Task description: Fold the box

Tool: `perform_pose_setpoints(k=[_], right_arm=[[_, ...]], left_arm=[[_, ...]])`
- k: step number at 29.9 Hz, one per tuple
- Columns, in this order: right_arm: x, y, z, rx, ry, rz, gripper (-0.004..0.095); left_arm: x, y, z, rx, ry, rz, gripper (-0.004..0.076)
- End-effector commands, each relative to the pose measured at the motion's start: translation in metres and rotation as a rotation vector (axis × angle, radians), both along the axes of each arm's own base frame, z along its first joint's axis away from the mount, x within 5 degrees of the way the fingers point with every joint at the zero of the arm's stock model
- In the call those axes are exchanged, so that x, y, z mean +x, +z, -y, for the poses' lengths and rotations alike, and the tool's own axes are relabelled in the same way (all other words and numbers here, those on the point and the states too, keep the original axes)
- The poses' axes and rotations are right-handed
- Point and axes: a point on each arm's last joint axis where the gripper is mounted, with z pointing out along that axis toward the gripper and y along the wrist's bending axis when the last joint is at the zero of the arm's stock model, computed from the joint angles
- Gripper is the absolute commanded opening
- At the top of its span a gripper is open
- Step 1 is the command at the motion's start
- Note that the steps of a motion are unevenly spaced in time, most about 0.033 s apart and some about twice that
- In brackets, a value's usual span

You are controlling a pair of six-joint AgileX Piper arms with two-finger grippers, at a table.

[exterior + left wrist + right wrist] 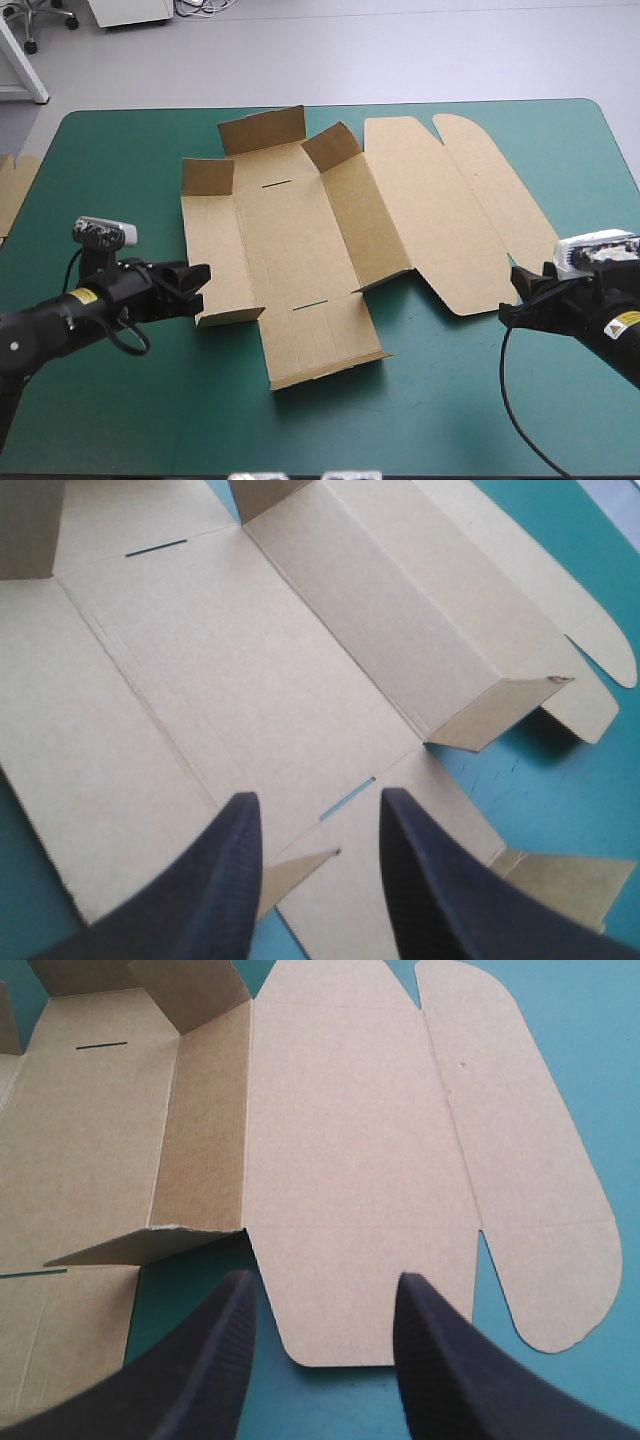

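Observation:
The brown box lies as a cut sheet in the middle of the teal-green table. Its base panel is flat, the right side wall is partly raised, and small flaps stand up at the far end. The lid panel and its rounded tuck flap lie flat toward the right. My left gripper is open, high above the sheet's near left corner, nothing between its fingers. My right gripper is open just off the lid's near edge, also holding nothing.
More brown board shows at the table's left edge. The near end flap of the sheet lies flat toward the front. Bare teal-green cover stretches along the front of the table and between the two arms.

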Motion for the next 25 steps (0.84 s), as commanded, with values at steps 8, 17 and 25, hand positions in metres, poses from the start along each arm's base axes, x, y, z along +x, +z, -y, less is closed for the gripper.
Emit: perform_pose_setpoints(k=[8,17,25], right_arm=[[0.037,0.026,-0.001,0.010,-0.006,0.018,0.0414],[0.042,0.028,-0.002,0.012,-0.006,0.014,0.0414],[0.041,0.025,-0.002,0.010,0.003,-0.021,0.0414]], left_arm=[[0.079,0.023,0.020,-0.179,-0.103,-0.046,0.0323],[0.135,-0.002,0.022,-0.176,-0.079,-0.094,0.0365],[0.149,-0.031,0.000,0.051,0.043,-0.194,0.0365]])
